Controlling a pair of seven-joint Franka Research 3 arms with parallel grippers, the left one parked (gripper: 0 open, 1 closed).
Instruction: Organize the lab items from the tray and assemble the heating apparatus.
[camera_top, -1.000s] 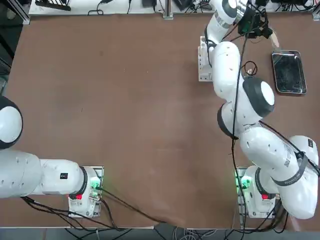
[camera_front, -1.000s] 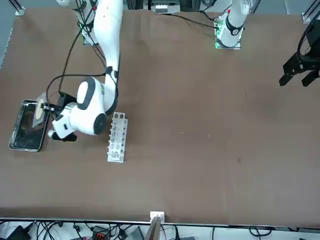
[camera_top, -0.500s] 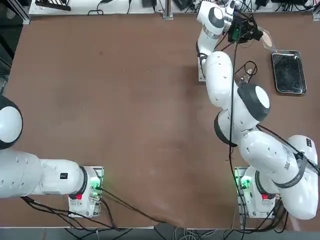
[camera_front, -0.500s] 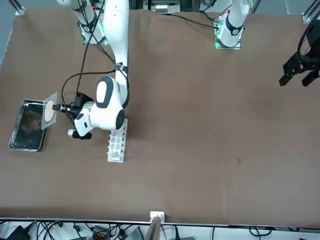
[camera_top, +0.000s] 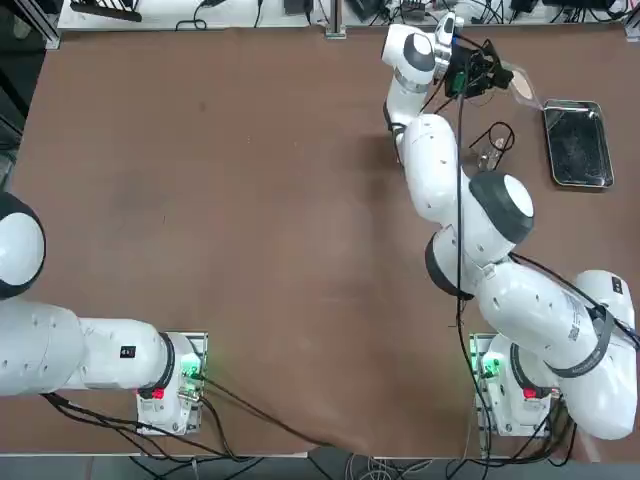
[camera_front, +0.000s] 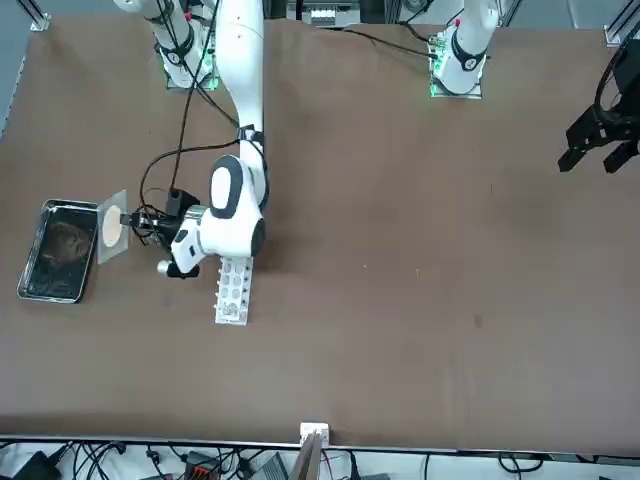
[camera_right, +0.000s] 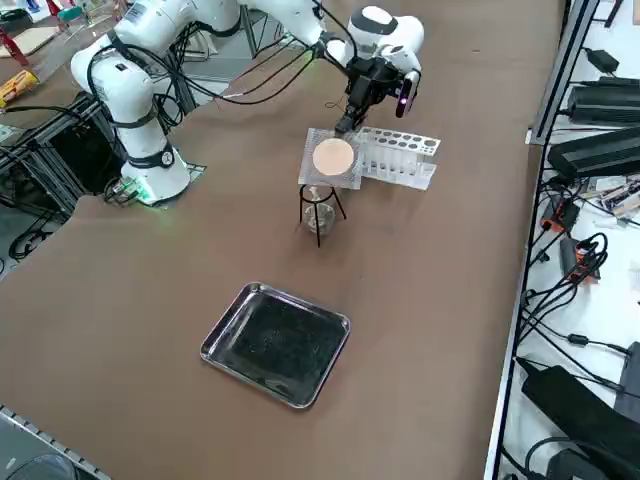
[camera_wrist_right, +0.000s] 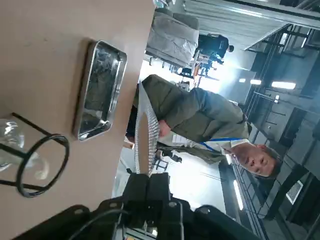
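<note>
The right gripper (camera_right: 343, 127) had carried the mesh (camera_right: 333, 159) away from the tray (camera_right: 277, 343), now well behind it, a sign the stand (camera_right: 320, 205) was next. Its fingers were pinched on one edge of the mesh, which hung just beyond the jaws, above the stand and the burner (camera_right: 318, 218) inside it.

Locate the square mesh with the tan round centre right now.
In the right side view, the square mesh hangs in the right gripper, above the wire stand, beside the white rack.

Tan-centred mesh (camera_right: 334, 158) held tilted above stand (camera_right: 320, 212), tray (camera_right: 277, 343) apart.
</note>
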